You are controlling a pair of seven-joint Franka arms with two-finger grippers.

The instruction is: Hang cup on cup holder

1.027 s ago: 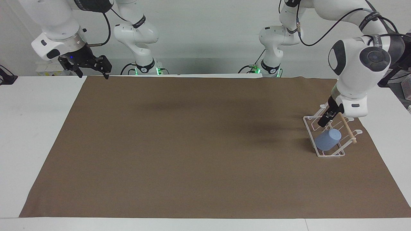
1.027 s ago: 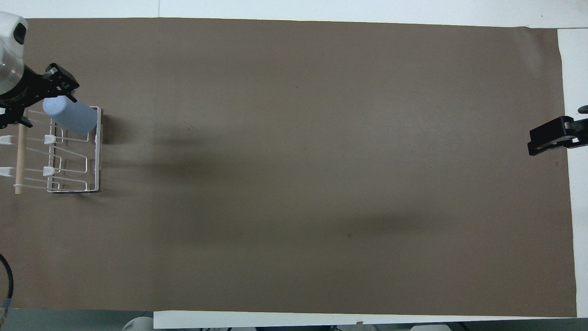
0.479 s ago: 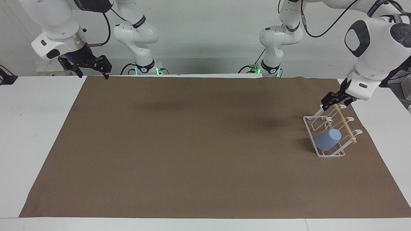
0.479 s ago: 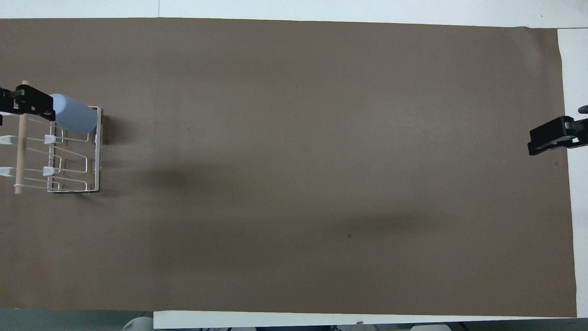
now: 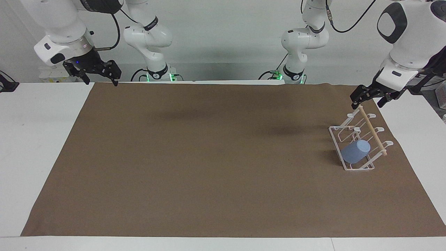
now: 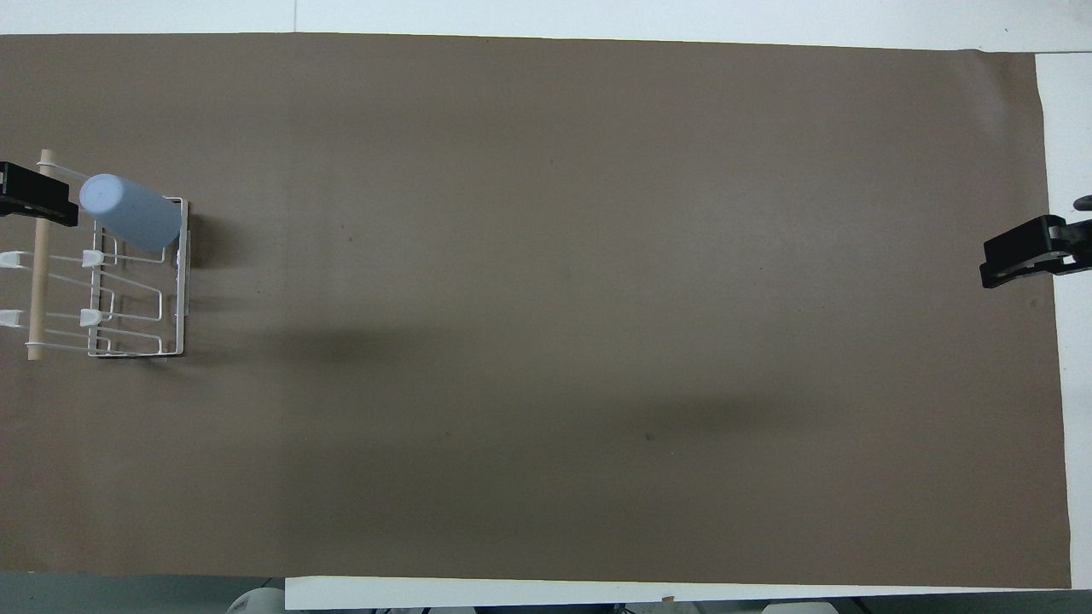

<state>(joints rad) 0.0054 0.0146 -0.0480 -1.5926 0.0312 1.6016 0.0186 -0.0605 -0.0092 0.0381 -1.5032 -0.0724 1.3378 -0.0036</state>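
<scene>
The light-blue cup (image 5: pixel 355 152) sits slanted, mouth down, over a prong of the white wire cup holder (image 5: pixel 336 137), at the holder's end farther from the robots. The holder stands at the left arm's end of the brown mat, with its wooden rod (image 5: pixel 373 131) on top. My left gripper (image 5: pixel 368 101) is open and empty, raised above the rod side of the holder, clear of the cup. One of its fingers (image 6: pixel 38 196) shows in the overhead view beside the cup (image 6: pixel 132 211). My right gripper (image 5: pixel 101 81) waits open and empty.
The brown mat (image 5: pixel 209 157) covers most of the white table. The right gripper's tip (image 6: pixel 1019 251) shows at the mat's edge at the right arm's end. The holder (image 6: pixel 181 290) has other bare prongs nearer to the robots.
My left gripper has drawn up and away from the cup and the holder, toward the robots. The cup has stayed on its prong. The right arm has not moved.
</scene>
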